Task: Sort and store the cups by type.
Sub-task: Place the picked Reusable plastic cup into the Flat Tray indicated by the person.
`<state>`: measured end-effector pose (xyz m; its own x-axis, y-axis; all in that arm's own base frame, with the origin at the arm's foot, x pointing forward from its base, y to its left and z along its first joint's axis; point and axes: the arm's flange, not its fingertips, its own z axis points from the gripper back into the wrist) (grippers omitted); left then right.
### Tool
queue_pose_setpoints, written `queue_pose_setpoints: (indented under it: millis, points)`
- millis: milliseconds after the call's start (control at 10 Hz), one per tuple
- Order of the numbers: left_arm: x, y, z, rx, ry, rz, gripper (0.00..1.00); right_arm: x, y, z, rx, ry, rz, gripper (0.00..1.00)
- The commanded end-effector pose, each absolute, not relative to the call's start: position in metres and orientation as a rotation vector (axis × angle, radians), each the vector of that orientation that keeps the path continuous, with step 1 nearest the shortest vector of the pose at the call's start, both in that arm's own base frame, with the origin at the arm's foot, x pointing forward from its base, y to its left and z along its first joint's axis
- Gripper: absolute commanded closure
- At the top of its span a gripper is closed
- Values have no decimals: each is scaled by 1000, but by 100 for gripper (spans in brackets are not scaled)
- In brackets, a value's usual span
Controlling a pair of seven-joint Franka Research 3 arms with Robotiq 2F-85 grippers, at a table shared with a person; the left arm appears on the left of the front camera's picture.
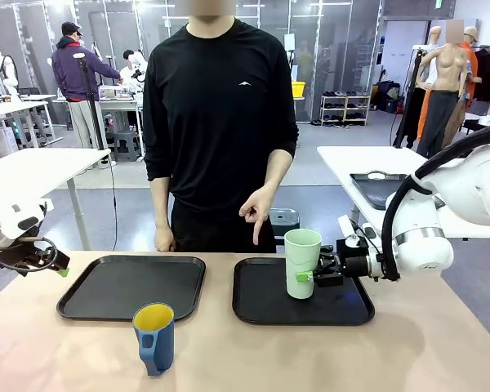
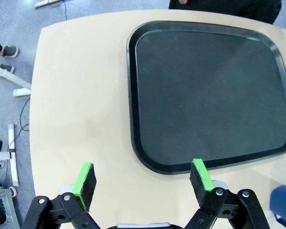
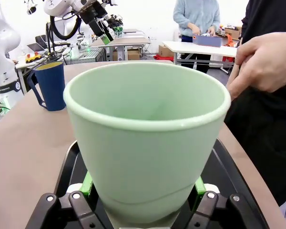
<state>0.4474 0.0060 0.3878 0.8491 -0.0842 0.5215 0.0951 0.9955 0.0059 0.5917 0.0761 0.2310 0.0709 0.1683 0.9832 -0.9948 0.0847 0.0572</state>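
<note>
Front view: the mint tumbler [image 1: 302, 257] stood centre-right on the right tray [image 1: 265, 306], with the right gripper [image 1: 310, 276] clamped on its lower wall; the blue mug [image 1: 154, 337] sat lower left of centre on the table [image 1: 245, 359]

Left wrist view: the left gripper [image 2: 141, 167] hung at the bottom, spread wide and empty

Right wrist view: the mint tumbler [image 3: 148, 138] sat mid-frame between the green pads [image 3: 87, 183], the blue mug [image 3: 50, 86] upper left

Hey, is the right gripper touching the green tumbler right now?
Touching. The right wrist view shows the right gripper with its green pads pressed against both sides of the tumbler near its base.
</note>
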Motion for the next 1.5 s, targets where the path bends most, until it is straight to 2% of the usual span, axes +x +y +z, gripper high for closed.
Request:
queue_pose_setpoints:
  millis: [0, 700, 1000, 1400]
  points:
    - [448, 7, 388, -23, -549, -91, 0, 601, 81, 230, 1053, -1076, 1144, 15]
    - [448, 7, 388, -23, -549, -91, 0, 602, 80, 225, 1023, -1063, 1134, 15]
    - [448, 7, 388, -23, -549, -91, 0, 602, 81, 225, 1023, -1065, 1125, 0]
    - [448, 7, 388, -23, -549, -91, 0, 599, 79, 225, 1023, -1054, 1136, 0]
